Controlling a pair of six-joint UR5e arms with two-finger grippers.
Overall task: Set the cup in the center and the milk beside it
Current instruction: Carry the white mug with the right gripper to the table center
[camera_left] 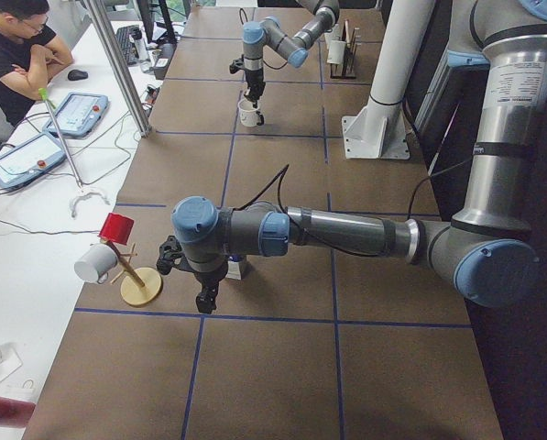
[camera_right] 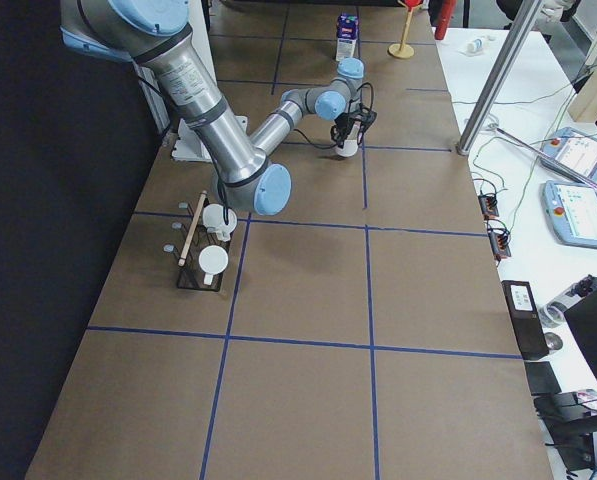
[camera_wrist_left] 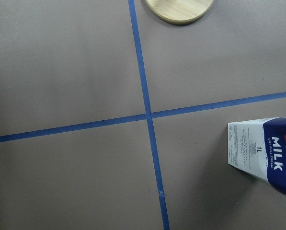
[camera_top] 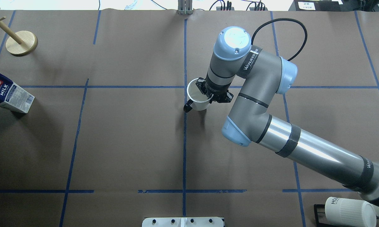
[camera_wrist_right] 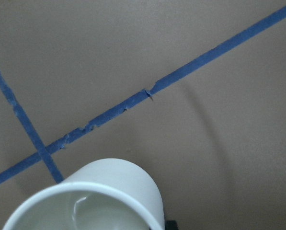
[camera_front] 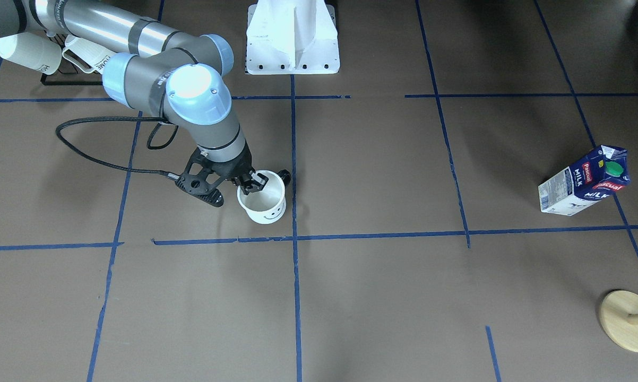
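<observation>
Cup (camera_front: 264,206) upright at the center (camera_front: 324,207) of the tabletop (camera_front: 351,307), just beside a blue tape line (camera_front: 293,159); right end effector (camera_front: 252,184) clenched on its rim; milk (camera_front: 583,181) stands well apart; left end effector (camera_left: 203,301) hangs near the milk, and I cannot tell whether it is released or clenched.

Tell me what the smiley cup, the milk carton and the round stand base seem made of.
Cup: likely glazed ceramic; smooth white, glossy highlights inside.
Milk carton: coated printed paperboard, folded gable top; green cap looks plastic.
Round base: pale wood, matte, probably unfinished.
</observation>
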